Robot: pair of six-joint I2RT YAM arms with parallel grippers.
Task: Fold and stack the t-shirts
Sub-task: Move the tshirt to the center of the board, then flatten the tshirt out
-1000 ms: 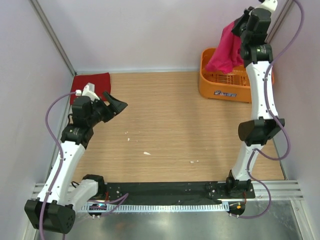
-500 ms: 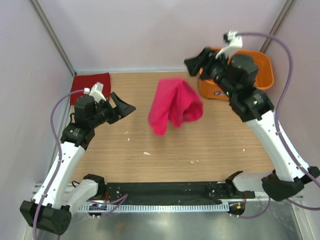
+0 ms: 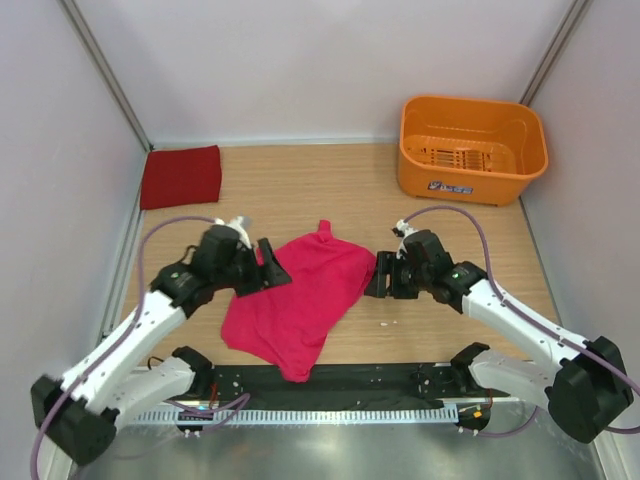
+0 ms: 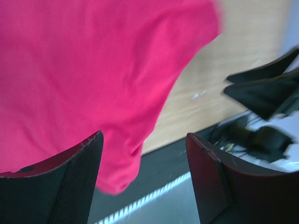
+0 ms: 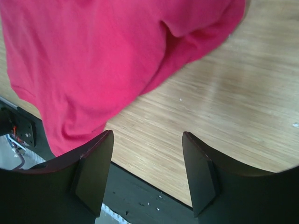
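The magenta-pink t-shirt (image 3: pixel 298 302) is seen lying loose and unfolded on the wooden bench (image 3: pixel 330 190), between the two arms, its near tip draped over the black rail (image 3: pixel 380 378) at the bench's near edge. The left end effector (image 3: pixel 266 272) is held at the shirt's left edge with its fingers spread; nothing is pinched. The right end effector (image 3: pixel 378 276) is set just beside the shirt's right edge, fingers likewise spread and empty, over bare wood. The crimson t-shirt (image 3: pixel 181 176) is found folded to a flat rectangle in the far left corner. An orange plastic basket (image 3: pixel 470 178) is noted at the far right, well apart.
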